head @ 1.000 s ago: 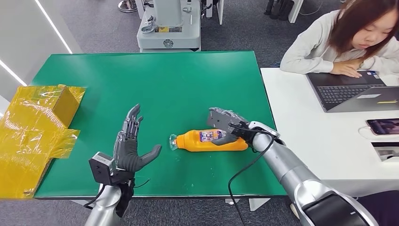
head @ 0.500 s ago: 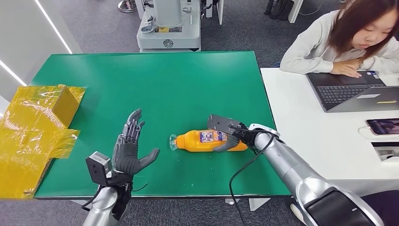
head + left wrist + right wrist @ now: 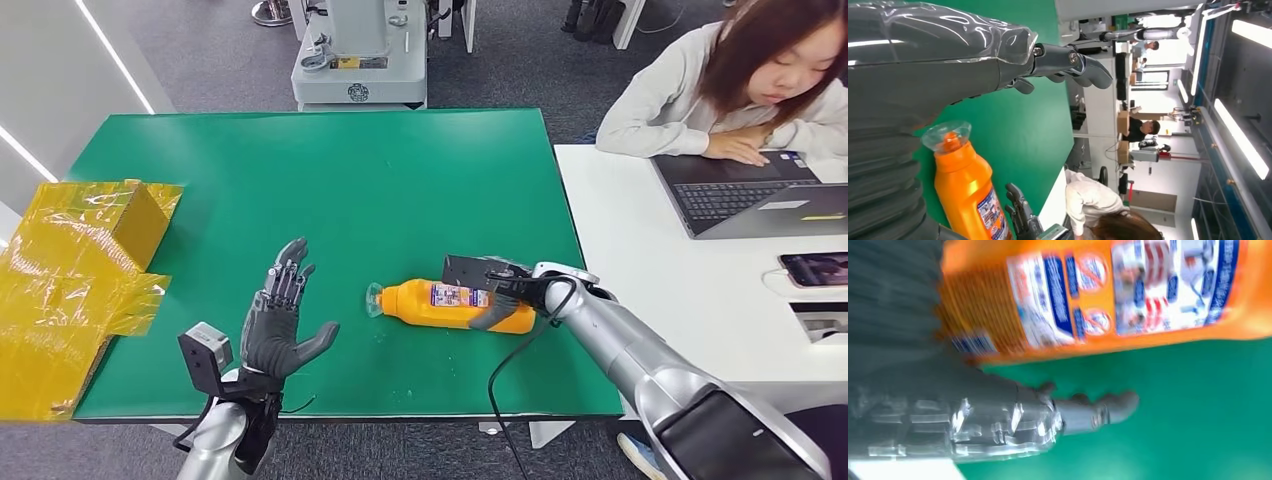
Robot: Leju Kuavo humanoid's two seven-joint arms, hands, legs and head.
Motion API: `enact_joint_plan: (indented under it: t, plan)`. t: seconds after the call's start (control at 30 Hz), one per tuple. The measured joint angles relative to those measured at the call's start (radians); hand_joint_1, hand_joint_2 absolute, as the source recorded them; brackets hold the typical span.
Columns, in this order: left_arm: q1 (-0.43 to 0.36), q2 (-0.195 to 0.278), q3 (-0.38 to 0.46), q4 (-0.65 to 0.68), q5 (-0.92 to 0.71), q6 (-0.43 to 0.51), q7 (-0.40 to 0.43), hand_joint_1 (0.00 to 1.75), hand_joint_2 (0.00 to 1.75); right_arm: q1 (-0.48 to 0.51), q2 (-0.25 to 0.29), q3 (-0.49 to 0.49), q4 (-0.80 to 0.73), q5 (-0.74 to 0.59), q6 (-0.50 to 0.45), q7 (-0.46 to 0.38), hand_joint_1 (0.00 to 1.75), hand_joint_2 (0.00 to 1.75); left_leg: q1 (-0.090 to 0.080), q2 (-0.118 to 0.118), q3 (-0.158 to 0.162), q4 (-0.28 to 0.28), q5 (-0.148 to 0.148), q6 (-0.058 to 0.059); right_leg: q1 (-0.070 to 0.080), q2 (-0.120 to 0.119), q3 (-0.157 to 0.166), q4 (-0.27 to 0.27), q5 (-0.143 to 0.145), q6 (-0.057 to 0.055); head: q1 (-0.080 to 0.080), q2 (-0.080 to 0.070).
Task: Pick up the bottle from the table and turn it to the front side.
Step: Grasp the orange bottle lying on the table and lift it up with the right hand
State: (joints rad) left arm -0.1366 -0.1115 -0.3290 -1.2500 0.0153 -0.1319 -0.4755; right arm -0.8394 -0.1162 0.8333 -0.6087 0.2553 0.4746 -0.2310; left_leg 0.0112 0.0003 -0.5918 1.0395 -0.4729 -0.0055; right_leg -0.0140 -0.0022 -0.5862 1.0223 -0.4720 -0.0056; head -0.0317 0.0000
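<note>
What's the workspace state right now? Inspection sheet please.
Surface: green table, nothing spilled.
Job's things: orange bottle lying on its side, cap toward the left hand, label up.
Clutter: yellow wrapped box at the table's left edge.
Hands: right hand open at the bottle's base end; left hand raised, fingers spread, holding nothing.
Cables: black cable hanging off the right arm.
Surroundings: person at a laptop on the white desk; grey machine behind the table.
</note>
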Motion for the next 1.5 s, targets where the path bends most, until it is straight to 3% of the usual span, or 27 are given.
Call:
enact_joint_plan:
  t: [0.5,0.63,0.77,0.87,1.0,1.07,1.3,1.5]
  plan:
    - [0.008,-0.001,0.009,-0.001,0.041,-0.035,0.001,0.0,1.75,-0.001,-0.011,0.059,0.02,0.039,-0.066,0.003,0.03,1.75,0.0,0.0,0.001,0.0,0.0,0.0,0.0,0.0,0.001,0.0,0.0,0.0,0.0,0.0]
    - [0.008,-0.001,0.009,-0.001,0.05,-0.037,0.001,0.0,1.75,0.0,-0.014,0.066,0.022,0.046,-0.076,0.002,0.38,1.75,0.0,0.0,0.001,0.0,0.0,0.0,0.0,0.001,0.001,0.0,0.0,0.0,0.0,0.0]
    - [0.008,-0.002,0.01,-0.001,0.06,-0.045,0.001,0.0,1.75,-0.001,-0.02,0.07,0.022,0.038,-0.058,-0.004,0.82,1.75,0.0,0.0,0.002,0.0,0.0,0.0,0.0,0.0,0.001,0.0,0.0,0.0,0.0,0.0]
    - [0.008,-0.004,0.013,-0.001,0.066,-0.048,0.003,0.0,1.75,-0.004,-0.022,0.073,0.022,0.037,-0.043,-0.001,0.93,1.75,0.0,0.0,0.002,0.0,0.0,0.0,0.0,0.0,0.002,0.0,0.0,0.0,0.0,0.0]
    - [0.008,-0.006,0.016,-0.001,0.069,-0.048,0.007,0.0,1.75,-0.009,-0.022,0.08,0.022,0.034,-0.03,0.006,1.45,1.75,0.0,0.0,0.002,0.0,0.0,0.0,0.0,0.0,0.002,0.0,0.0,0.0,0.0,0.0]
    - [0.009,-0.006,0.016,-0.002,0.069,-0.048,0.01,0.0,1.75,-0.009,-0.022,0.082,0.021,0.015,-0.014,0.005,1.63,1.75,0.0,0.0,0.002,0.0,0.0,0.0,0.0,0.0,0.002,0.0,0.0,0.0,0.0,0.0]
    - [0.012,-0.006,0.02,-0.002,0.071,-0.04,0.012,0.0,1.75,-0.006,-0.022,0.08,0.016,-0.081,0.036,-0.024,1.75,1.75,0.0,0.0,0.002,0.0,0.0,0.0,0.0,0.001,0.002,0.0,0.0,0.0,0.0,0.0]
    - [0.036,-0.007,0.032,-0.018,0.064,-0.017,0.004,0.0,1.75,0.059,-0.026,0.029,-0.035,-0.189,-0.045,-0.101,1.75,1.75,0.0,0.0,0.002,0.0,0.0,0.0,0.0,0.001,0.002,0.0,0.0,0.0,0.0,0.0]
